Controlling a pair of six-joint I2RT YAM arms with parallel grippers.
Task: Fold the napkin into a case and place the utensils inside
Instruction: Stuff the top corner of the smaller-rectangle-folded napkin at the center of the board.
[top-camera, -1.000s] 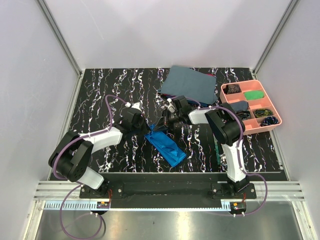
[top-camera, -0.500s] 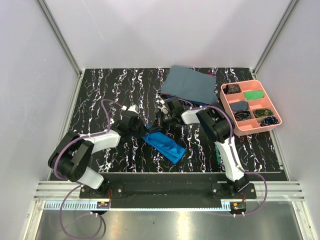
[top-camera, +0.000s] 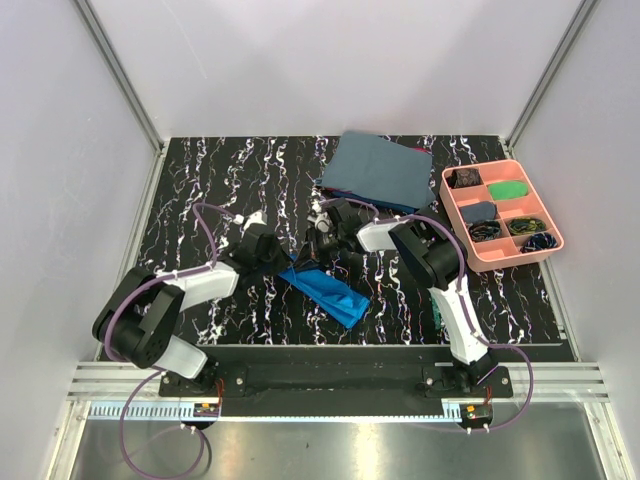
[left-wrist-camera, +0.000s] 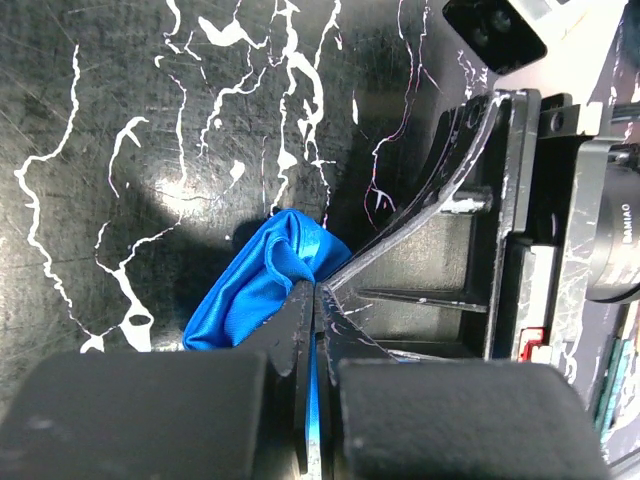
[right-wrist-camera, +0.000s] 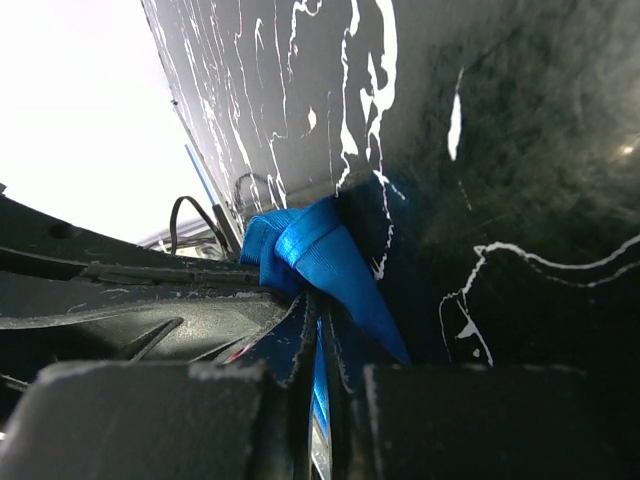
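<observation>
The napkin (top-camera: 330, 295) is my bright blue cloth. It is folded into a long thin strip and lies in the middle of the black table (top-camera: 200, 180) with the white squiggles. The strip lies slanted. One end points far and to the left, and the other end points near and to the right, toward my right arm's base. Both my claws are at the far left end. My left claw (left-wrist-camera: 313, 290) is squeezed tight shut, with a thin bit of blue cloth pinched between its fingers and a puffy bunch of cloth poking out in front. My right claw (right-wrist-camera: 318, 300) is also squeezed onto that end, coming from the other side, with blue cloth caught between its fingers. The two claws almost touch each other. All the rest of the strip runs away from them, down and to the right. I think the next job is to open this end like a pocket, so the claws must pull apart across the strip, not along it. A green-handled utensil (top-camera: 437, 315) peeks out beside my right arm, so that arm is nearer to it. The pink tray (top-camera: 515, 258) and the grey-blue cloth (top-camera: 380, 168) sit well apart from my napkin.
</observation>
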